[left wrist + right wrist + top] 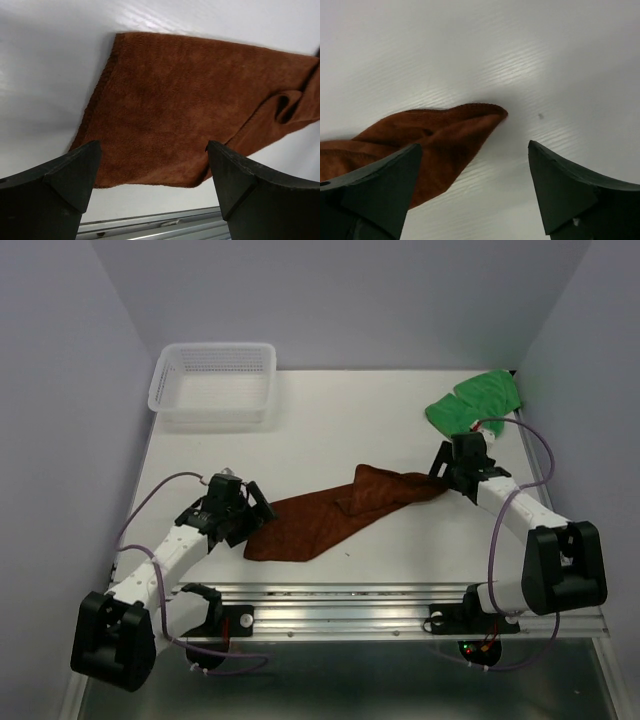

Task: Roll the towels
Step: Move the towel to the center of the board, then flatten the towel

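Note:
A brown towel (335, 512) lies stretched across the middle of the table, wide at its left end and folded to a point at its right end. A green towel (473, 402) lies crumpled at the back right. My left gripper (252, 510) is open and empty at the brown towel's left end; the left wrist view shows the towel (190, 105) just beyond the fingertips (75, 167). My right gripper (441, 476) is open and empty at the towel's right tip, which shows in the right wrist view (435, 140) between the fingers, nearer the left one (395, 180).
A clear plastic basket (214, 383) stands at the back left of the white table (330, 430). The metal rail (330, 595) runs along the near edge. Purple cables loop beside both arms.

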### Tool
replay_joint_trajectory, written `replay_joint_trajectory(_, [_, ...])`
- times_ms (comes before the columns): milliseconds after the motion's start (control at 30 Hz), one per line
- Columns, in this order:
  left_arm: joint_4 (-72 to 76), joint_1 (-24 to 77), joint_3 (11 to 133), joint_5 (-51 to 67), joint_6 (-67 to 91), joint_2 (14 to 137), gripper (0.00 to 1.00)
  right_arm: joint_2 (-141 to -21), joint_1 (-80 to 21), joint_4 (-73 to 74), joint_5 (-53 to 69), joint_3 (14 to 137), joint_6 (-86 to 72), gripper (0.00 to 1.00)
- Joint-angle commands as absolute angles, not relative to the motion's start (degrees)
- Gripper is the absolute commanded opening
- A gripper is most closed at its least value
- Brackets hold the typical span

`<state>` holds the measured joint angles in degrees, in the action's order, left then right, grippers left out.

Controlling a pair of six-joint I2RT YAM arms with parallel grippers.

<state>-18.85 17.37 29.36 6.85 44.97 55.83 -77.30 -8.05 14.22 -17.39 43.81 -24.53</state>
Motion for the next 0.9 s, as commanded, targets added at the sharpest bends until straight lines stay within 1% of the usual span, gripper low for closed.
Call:
replay_joint_trajectory(0, [-22.4,18.6,32.1,-2.4,48.7,59.4,0.99,-79.1,-7.6,18.6,-25.3,51.7,-25.7,1.00])
replay_joint_trajectory(67, [-23.0,18.7,33.0,-3.3,49.0,61.0,0.99,-79.1,-7.6,21.0,-22.4,53.6,-24.1,1.00])
replay_joint_trajectory(167, [-19.9,18.8,33.0,-1.1,48.2,62.5,0.99,-76.1,-7.6,20.0,-12.3,53.6,-20.3,1.00])
replay_joint_trajectory(200, [-18.6,18.9,33.2,-0.4,48.1,63.5,0.99,-74.2,-9.6,19.8,-8.0,52.8,-19.7,1.00])
replay_joint_trajectory(267, [-18.0,19.6,33.9,-0.3,47.6,64.6,0.99,-72.5,-13.2,19.1,-5.9,51.5,-18.9,1.00])
replay_joint_trajectory(300, [-17.6,19.9,34.5,-0.4,47.5,65.5,0.99,-71.6,-15.6,18.5,-2.5,49.9,-17.9,1.00])
replay_joint_trajectory(433, [-16.5,21.5,35.5,-0.4,47.3,68.5,0.99,-72.9,-18.7,16.9,6.7,46.5,-20.6,1.00])
replay_joint_trajectory(467, [-16.3,22.0,36.0,-0.3,47.0,69.5,0.99,-74.0,-18.7,14.4,7.1,44.5,-21.6,1.00])
replay_joint_trajectory(567, [-15.5,22.1,36.8,-0.3,46.6,73.6,0.99,-76.6,-18.7,10.8,7.1,43.6,-22.1,1.00])
replay_joint_trajectory(667, [-13.5,22.1,38.2,2.0,45.7,77.8,0.98,-80.6,-18.7,7.6,6.9,44.6,-22.0,1.00])
replay_joint_trajectory(800, [-12.1,22.1,41.2,1.9,45.4,83.0,0.98,-86.9,-18.7,6.7,4.8,47.5,-22.4,1.00])
replay_joint_trajectory(867, [-11.2,22.2,42.7,1.8,44.9,86.9,0.98,-92.4,-18.7,6.7,2.9,50.0,-22.2,1.00])
